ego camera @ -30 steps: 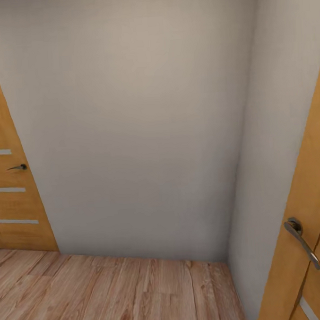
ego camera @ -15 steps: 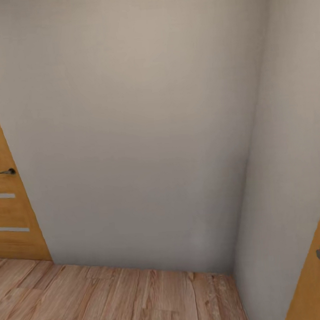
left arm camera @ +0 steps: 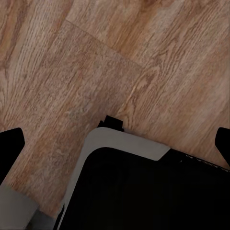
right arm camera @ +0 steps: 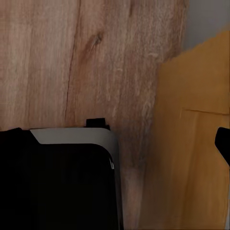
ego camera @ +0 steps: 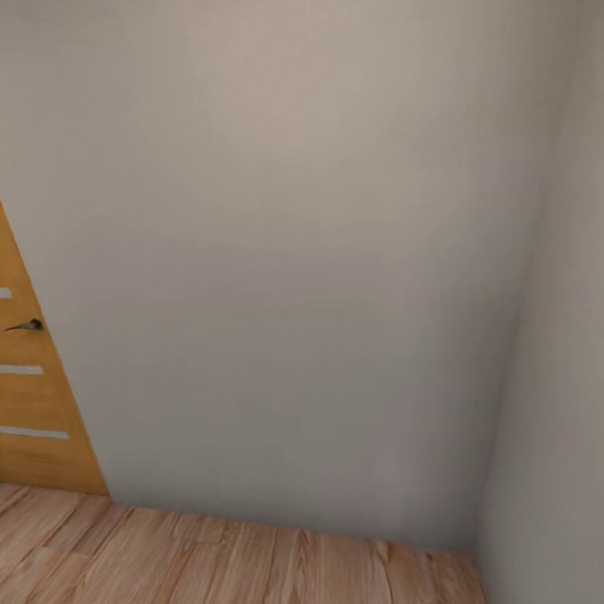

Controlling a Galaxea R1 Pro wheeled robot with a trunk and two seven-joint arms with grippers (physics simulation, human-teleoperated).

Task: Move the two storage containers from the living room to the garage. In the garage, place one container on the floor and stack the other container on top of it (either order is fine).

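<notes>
Plain off-white wall [ego camera: 281, 250] straight ahead, meeting a second wall at a corner far from the orange wooden door with pale glass slits [ego camera: 17, 391]. Light wood plank floor [ego camera: 220, 575] below, running from the foot of that door to the corner. Small dark lever handle [ego camera: 28, 326] on the door's face.

Task judged hardly begun, or mid-transit at best: no orange-red storage containers anywhere in the pictures, whereabouts impossible to tell, nothing carried that can be seen. Planks underfoot rather than dark grey concrete, so probably not yet the garage. Fetching, carrying and stacking all apparently left.

Left gripper [left arm camera: 115, 143] over planks and a black, grey-edged part of the robot's body [left arm camera: 143, 187]; dark tips at opposite edges of the left wrist picture, jaws spread, nothing between. Right gripper [right arm camera: 115, 139] beside another orange wooden panel [right arm camera: 191, 143], one tip showing; jaws impossible to tell.

Corner ahead a dead end; that panel close to the right arm, a likely snag when turning.
</notes>
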